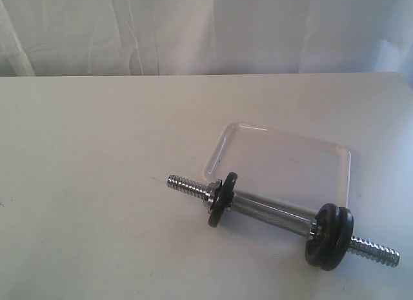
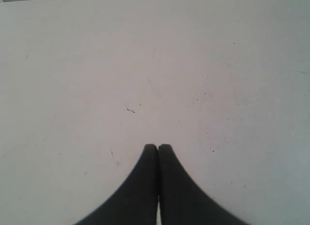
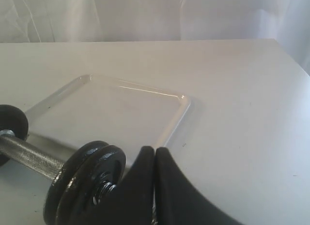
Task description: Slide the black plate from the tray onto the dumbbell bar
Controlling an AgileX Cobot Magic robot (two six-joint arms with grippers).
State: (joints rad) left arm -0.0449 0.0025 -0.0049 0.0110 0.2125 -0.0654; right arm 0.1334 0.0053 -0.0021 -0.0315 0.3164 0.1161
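The dumbbell bar (image 1: 271,213) lies on the white table in front of the tray (image 1: 284,140), which holds nothing. One black plate (image 1: 221,198) sits on the bar near its left threaded tip. Two more black plates (image 1: 330,237) sit side by side near its right tip. In the right wrist view my right gripper (image 3: 155,150) is shut and empty, just beside that pair of plates (image 3: 87,181); the bar's shaft (image 3: 29,157) and the tray (image 3: 111,113) lie beyond. My left gripper (image 2: 158,146) is shut over bare table. Neither gripper shows in the exterior view.
The table (image 1: 97,151) is white with small scuff marks. A white curtain (image 1: 193,29) hangs behind its far edge. The table's right edge (image 3: 290,55) shows in the right wrist view.
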